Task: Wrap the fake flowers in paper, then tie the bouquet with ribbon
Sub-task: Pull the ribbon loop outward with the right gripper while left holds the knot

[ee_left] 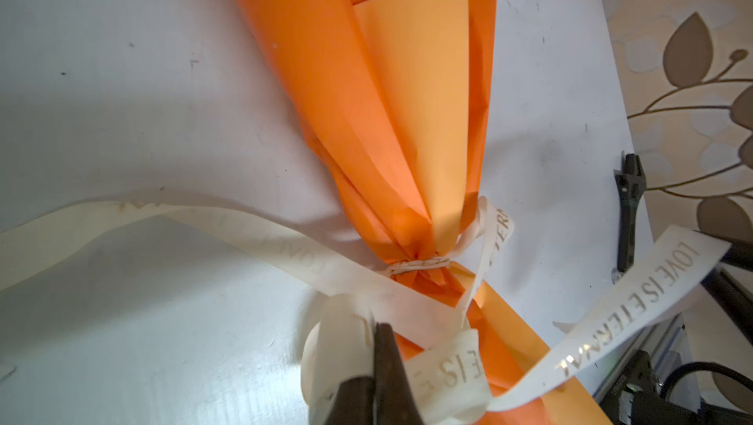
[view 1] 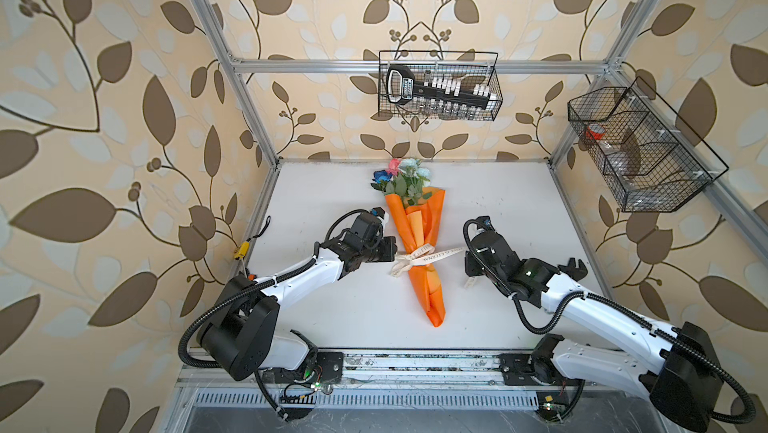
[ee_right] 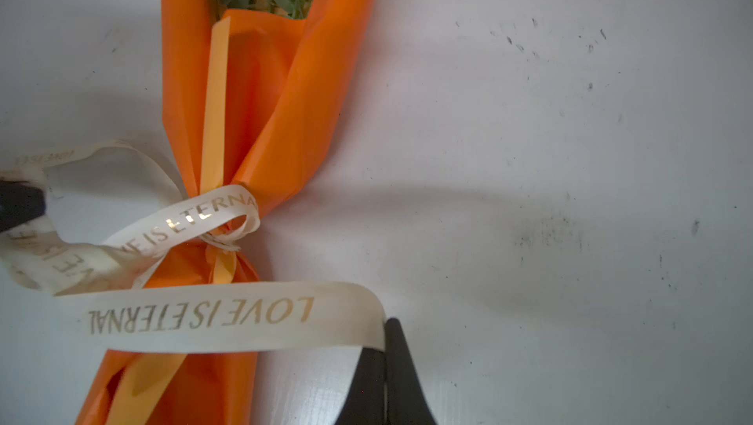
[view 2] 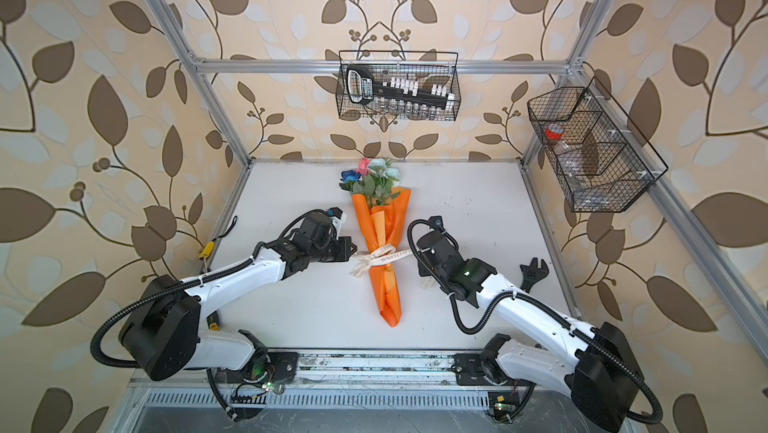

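The bouquet (view 1: 415,223) (view 2: 382,223) lies flat in the middle of the white counter (view 1: 332,306), its pink, pale and dark blue blooms toward the back wall and the pointed end of its orange wrap toward the arm bases. At the wrap's narrow waist a thin twine (ee_left: 419,266) binds the paper, and a cream ribbon (view 1: 419,258) (ee_right: 228,317) lettered "LOVE IS ETERNAL" crosses the same waist, looped loosely rather than drawn tight. The left claw (ee_left: 374,327) sits just beside the bouquet on its left, fingers pressed together on a fold of ribbon. The right claw (ee_right: 385,325) stands apart from the bouquet on its right, fingers likewise pinching the ribbon, with the lettered stretch running from it across the wrap toward the left claw. Green leaves show at the open mouth of the wrap in the right wrist view. A dark wrench (view 1: 575,269) (view 2: 532,271) lies on the counter behind the right arm, well apart from the bouquet.
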Tool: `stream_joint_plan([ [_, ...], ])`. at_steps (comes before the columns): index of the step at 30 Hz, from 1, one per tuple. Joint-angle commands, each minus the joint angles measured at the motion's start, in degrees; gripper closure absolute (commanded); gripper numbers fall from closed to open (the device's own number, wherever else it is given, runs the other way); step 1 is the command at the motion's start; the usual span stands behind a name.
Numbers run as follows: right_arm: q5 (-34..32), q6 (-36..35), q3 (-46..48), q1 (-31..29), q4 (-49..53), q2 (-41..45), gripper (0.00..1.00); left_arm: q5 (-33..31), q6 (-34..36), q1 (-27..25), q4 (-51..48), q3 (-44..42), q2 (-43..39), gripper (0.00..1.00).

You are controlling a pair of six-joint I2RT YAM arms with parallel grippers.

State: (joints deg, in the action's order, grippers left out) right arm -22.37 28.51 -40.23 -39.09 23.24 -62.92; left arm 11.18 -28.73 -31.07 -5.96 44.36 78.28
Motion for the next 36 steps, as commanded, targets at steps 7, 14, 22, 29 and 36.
stream_joint_plan([
  [7,2.88,2.95,4.92,7.09,-2.06,-3.57,1.00,-5.87,-1.91,0.15,1.78,-2.33,-3.92,1.00],
  [14,6.84,2.93,5.86,9.78,-5.27,-6.84,1.00,-9.18,1.32,0.18,0.00,0.96,-3.83,1.00],
  [22,7.89,0.83,4.22,11.36,-6.35,-6.91,1.00,-8.85,6.32,0.22,-2.48,4.73,-6.10,1.00],
  [29,12.91,-0.19,5.03,11.34,-5.54,-4.81,1.00,-4.14,-0.28,-2.75,-2.05,-1.55,-6.94,1.00],
  [36,16.99,1.72,7.44,11.25,-6.79,-4.84,1.00,-4.81,-8.00,-3.58,-0.08,-6.26,-2.98,0.90],
])
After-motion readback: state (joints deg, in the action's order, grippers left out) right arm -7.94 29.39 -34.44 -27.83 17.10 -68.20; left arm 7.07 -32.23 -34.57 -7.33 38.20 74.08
